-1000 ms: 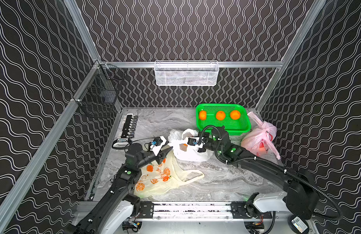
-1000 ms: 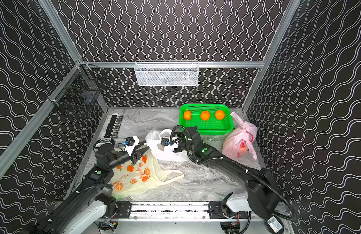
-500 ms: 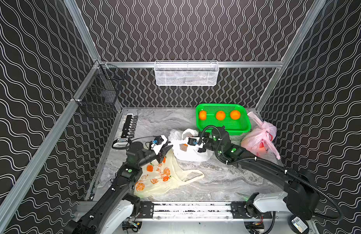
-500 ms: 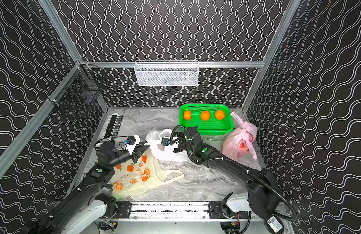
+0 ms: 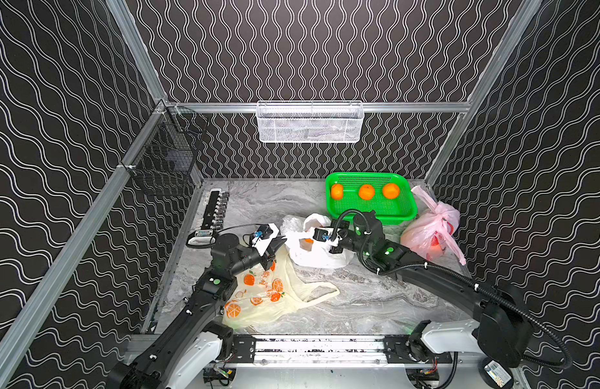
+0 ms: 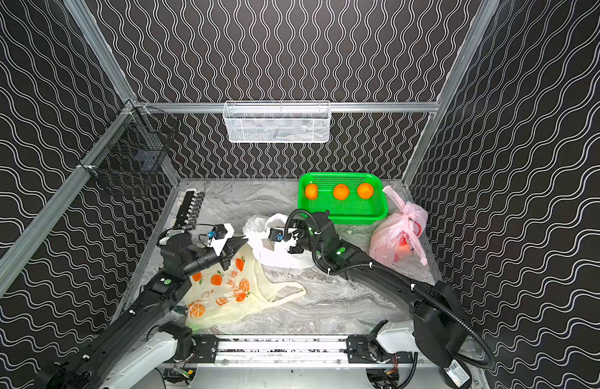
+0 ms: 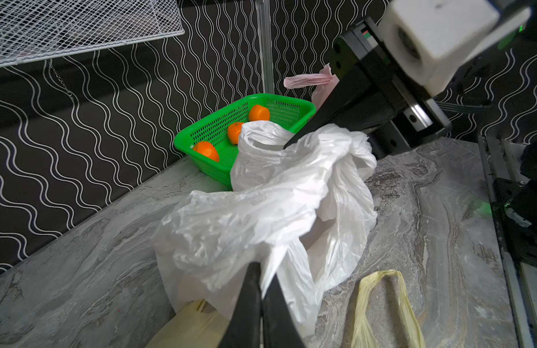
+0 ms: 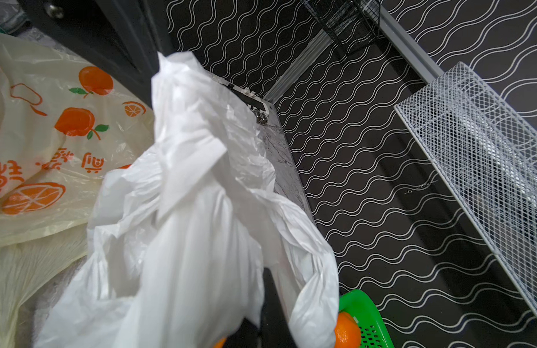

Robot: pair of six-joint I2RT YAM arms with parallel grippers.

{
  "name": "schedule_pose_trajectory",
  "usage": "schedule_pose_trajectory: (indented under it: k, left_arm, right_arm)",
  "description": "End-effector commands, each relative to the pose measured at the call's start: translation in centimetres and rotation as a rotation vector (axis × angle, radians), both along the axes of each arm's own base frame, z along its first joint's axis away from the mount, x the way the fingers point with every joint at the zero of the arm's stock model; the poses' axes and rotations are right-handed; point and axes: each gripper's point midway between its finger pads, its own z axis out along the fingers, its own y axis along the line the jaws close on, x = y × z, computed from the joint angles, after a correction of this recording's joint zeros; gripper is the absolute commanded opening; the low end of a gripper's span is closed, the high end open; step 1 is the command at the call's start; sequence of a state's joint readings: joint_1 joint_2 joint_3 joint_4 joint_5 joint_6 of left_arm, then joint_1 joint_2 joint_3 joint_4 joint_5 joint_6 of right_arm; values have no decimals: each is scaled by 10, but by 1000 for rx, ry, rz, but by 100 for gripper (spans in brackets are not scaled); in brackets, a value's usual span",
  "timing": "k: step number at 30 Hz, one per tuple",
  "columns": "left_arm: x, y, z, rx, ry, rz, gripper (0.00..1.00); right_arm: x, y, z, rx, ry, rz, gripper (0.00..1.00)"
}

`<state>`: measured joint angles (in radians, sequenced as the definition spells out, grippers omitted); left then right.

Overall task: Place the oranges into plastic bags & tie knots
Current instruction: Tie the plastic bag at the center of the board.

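- On the marble table (image 5: 359, 303), nearest the left arm, the pale yellow bag (image 5: 258, 311) lies flat.
- Mid-table, the white bag (image 5: 312, 257) sits bunched up.
- The pink bag (image 5: 430, 232) sits knotted beside the green basket (image 5: 386, 210).
- The left gripper (image 7: 261, 271) is pinched closed on a fold of the white bag.
- The right gripper (image 7: 287, 146) is closed on its far edge.
- Three oranges (image 5: 366, 192) lie in the green basket.
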<state>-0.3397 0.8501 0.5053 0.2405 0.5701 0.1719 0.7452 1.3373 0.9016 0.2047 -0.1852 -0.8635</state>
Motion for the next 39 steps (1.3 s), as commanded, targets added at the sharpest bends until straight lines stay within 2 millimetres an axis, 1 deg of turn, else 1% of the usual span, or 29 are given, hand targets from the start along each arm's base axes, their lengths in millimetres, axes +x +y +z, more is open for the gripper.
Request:
schedule_pose_trajectory:
  k: [1,3,7,9,13,16,19,24,28,30,32,35,36,37,39]
  left_arm:
    - [5,4,4,-17,17,44,0]
    - [5,6,2,-39,44,58,0]
    - [6,10,2,-97,87,97,0]
    - [6,11,0,-122,106,113,0]
    - [11,19,-9,-144,150,176,0]
    - [16,27,-14,-149,174,241,0]
    - [22,36,-18,-154,203,316,0]
    - [30,46,-24,-159,261,395,0]
    - [33,55,-30,-162,296,460,0]
    - [36,66,-37,-153,325,535,0]
    - [38,78,-50,-135,375,611,0]
    - [38,92,-67,-128,448,693,0]
    - [37,96,-72,-131,469,716,0]
    - [37,100,-77,-132,487,737,0]
    - [37,106,-87,-121,527,770,0]
  right_arm:
    - [8,-2,25,122,-1,-67,0]
    - [13,-6,31,176,33,-118,0]
    - [21,-17,34,268,113,-205,0]
    - [24,-24,39,321,139,-237,0]
    - [30,-40,47,409,184,-296,0]
    - [34,-52,48,446,204,-343,0]
    - [41,-67,45,460,215,-412,0]
    - [54,-94,23,462,260,-561,0]
    - [66,-120,-1,463,338,-713,0]
    - [73,-137,-14,461,376,-800,0]
    - [80,-158,-27,473,427,-905,0]
    - [86,-184,-44,486,502,-1022,0]
    - [85,-184,-49,483,530,-1033,0]
    - [88,-196,-52,487,546,-1070,0]
    - [88,-201,-60,473,571,-1089,0]
